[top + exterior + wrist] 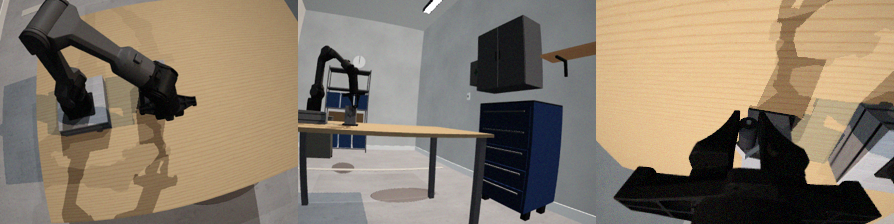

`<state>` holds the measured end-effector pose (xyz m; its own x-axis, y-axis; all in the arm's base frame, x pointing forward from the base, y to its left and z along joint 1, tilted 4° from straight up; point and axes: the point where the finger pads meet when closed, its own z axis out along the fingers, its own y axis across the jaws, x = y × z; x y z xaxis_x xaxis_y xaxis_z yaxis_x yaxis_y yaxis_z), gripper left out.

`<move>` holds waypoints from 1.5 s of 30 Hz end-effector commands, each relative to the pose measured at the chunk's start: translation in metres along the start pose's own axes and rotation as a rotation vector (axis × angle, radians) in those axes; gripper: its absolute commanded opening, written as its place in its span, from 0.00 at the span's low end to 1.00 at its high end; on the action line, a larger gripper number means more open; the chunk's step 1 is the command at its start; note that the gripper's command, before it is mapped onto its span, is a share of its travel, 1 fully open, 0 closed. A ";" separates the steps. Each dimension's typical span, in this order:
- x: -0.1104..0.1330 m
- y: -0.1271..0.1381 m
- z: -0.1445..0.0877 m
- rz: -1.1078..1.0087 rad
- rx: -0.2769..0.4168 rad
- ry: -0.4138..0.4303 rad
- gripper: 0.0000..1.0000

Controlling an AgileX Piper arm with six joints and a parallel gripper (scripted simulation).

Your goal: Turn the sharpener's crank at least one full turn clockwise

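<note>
The grey pencil sharpener stands on the wooden table; it shows small in the exterior view (350,117). In the top view the arm's wrist hides it. My gripper (749,118) hangs over the sharpener, pointing down, and is shut on the crank's round handle (748,129), which sits between the two black fingers. The gripper also shows in the top view (163,103) and in the exterior view (354,100).
The arm's grey base block (85,105) stands left of the sharpener; it also shows in the wrist view (863,145). A blue drawer cabinet (519,156), a dark wall cabinet (507,54) and a shelf rack (347,106) stand off the table.
</note>
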<state>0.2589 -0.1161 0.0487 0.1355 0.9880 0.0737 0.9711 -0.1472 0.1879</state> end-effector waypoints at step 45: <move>0.000 0.012 0.045 0.001 0.001 0.001 0.20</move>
<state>0.2800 -0.1160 0.0079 0.1376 0.9877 0.0741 0.9705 -0.1495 0.1894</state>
